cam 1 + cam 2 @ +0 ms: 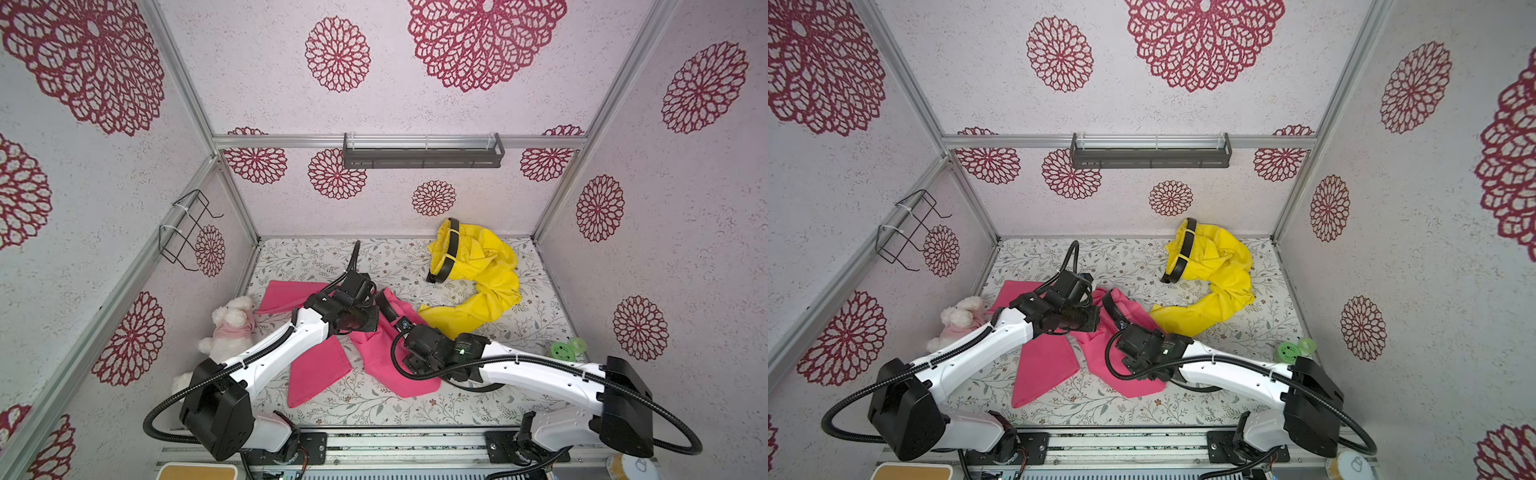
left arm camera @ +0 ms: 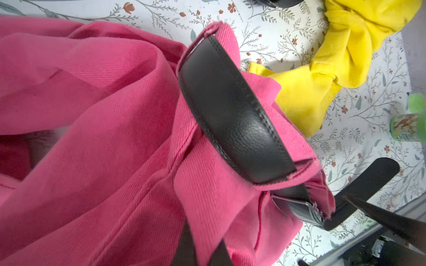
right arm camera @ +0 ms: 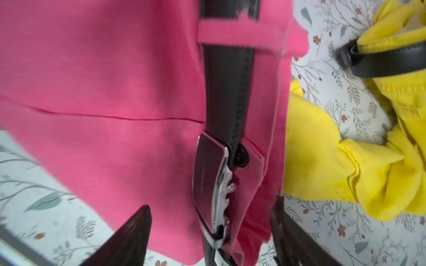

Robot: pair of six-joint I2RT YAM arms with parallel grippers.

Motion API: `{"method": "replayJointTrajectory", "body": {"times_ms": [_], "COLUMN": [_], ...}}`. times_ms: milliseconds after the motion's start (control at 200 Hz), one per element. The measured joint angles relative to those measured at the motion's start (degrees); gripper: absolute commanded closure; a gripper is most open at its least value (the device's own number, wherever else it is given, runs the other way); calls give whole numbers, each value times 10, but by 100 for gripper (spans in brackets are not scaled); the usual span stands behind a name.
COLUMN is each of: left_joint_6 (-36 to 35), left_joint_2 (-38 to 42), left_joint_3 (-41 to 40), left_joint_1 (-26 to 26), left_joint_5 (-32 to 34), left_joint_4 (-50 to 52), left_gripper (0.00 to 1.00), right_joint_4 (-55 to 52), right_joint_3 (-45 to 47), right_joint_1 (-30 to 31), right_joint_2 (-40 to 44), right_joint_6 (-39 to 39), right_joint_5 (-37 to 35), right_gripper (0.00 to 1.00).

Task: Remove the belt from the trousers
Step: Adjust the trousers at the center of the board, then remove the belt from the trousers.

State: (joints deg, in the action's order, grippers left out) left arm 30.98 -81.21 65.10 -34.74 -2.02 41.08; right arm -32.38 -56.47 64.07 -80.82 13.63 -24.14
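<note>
Even, diffuse overhead light in both top views; shadows on the tabletop (image 1: 532, 332) soft and faint; wall pattern (image 1: 83, 62) stretched toward the picture edges by the wide lens; right wrist view smeared in parts, the right gripper (image 3: 212, 201) dark and unsharp at its tips; between its jaws the buckle (image 3: 208, 182) carries a bright glare streak; left wrist view crisper, the belt (image 2: 230, 110) ahead of the jaws dully sheened.
</note>
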Motion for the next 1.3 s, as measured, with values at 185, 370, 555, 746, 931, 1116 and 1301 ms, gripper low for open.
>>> {"method": "replayJointTrajectory", "body": {"times_ms": [185,370,555,746,931,1116,1301], "left_joint_6": [5,15,26,28,27,30,16], "left_joint_2": [17,18,25,52,56,67,139], "left_joint_3": [7,7,5,-23,-46,-46,-44], "left_joint_1": [10,23,38,73,96,97,70], "left_joint_5": [-15,-30,-47,-53,-63,-56,18], "left_joint_4": [8,9,13,16,14,9,16], "left_gripper": [100,100,100,100,94,13,3], "right_joint_4": [54,116,134,153,175,132,71], "right_joint_3": [32,33,16,25,63,41,-2], "right_joint_1": [14,67,95,94,82,-27,-113], "right_joint_2": [-20,-55,-153,-144,29,131,144], "right_joint_6": [-9,-39,-48,-70,-142,-200,-232], "right_joint_5": [-82,-176,-271,-303,-196,-15,116], "right_gripper": [28,20,44,65,77,79,79]}}
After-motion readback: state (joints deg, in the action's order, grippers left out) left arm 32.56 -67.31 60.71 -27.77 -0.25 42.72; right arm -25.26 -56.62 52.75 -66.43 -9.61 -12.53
